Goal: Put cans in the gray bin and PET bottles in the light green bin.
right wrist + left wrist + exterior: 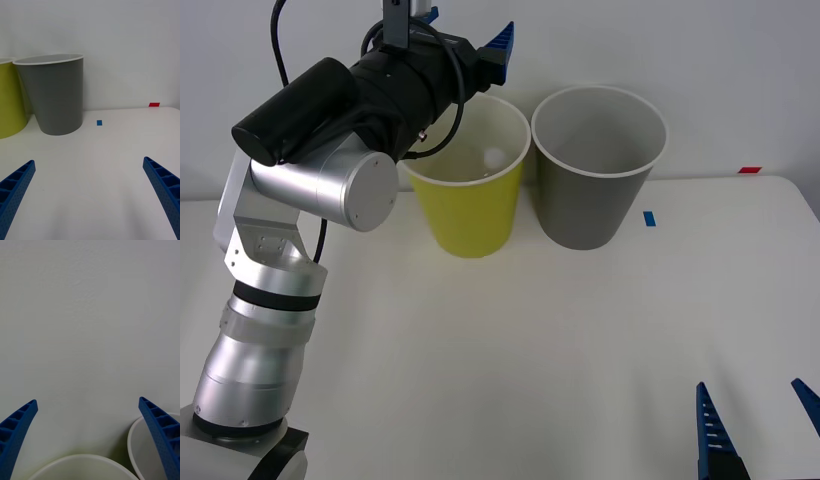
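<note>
In the front view we see a white table (510,350). The left end effector (480,45) is at the upper centre-left of the frame, raised above the light green bin (470,215), its blue fingers spread apart and holding nothing. Inside that bin a pale shape with a white cap shows near the bottom, which we take to be the PET bottle (492,160). Just right of it stands the gray bin (590,205), the two close together. The right end effector (755,425) sits at the lower right corner, its fingers apart.

In the right wrist view, we see the gray bin (56,97) at centre left, the light green bin (9,99) at the left edge, and blue fingers (15,183) wide apart in the lower corners.

In the left wrist view, blue fingers (18,423) stand open in the lower corners, with the light green bin's white rim (82,461) at the bottom centre.
</note>
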### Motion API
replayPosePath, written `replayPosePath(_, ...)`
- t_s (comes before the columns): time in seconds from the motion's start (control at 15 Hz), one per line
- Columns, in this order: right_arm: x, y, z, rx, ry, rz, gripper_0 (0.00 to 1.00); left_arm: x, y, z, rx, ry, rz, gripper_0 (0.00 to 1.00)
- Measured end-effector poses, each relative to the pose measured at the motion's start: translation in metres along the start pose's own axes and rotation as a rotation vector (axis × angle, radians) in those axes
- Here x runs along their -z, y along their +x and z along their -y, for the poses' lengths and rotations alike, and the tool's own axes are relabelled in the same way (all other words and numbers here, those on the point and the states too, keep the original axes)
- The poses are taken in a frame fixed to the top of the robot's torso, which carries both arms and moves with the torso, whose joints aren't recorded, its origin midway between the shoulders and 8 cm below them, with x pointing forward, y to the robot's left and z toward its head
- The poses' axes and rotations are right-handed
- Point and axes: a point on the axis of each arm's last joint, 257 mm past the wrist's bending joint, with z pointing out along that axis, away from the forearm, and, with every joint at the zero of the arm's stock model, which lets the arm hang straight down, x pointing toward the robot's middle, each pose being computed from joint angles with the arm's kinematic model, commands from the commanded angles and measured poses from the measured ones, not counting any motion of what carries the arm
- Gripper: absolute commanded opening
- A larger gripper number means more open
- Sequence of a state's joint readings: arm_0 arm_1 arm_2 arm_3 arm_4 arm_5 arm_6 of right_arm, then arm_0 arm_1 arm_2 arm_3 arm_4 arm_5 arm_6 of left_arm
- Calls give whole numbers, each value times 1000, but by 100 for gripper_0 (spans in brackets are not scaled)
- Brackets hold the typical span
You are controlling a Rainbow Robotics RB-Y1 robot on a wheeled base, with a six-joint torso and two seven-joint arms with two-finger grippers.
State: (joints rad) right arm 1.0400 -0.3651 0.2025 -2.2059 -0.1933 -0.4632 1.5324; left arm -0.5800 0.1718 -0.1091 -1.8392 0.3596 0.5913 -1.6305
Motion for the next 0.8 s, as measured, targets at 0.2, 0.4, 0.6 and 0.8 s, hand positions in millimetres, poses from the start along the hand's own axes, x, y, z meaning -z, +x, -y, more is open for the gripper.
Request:
replayPosePath(0.2,0,0,0,0,0,0,100,1,0,-3,1,0,-3,100)
replayPosePath(0.4,0,0,0,0,0,0,100,6,5,-12,-13,-10,-13,100)
replayPosePath(0.6,0,0,0,0,0,0,100,40,17,-29,-39,-33,-19,100)
replayPosePath(0.8,0,0,0,0,0,0,100,88,26,-51,-76,-77,-25,100)
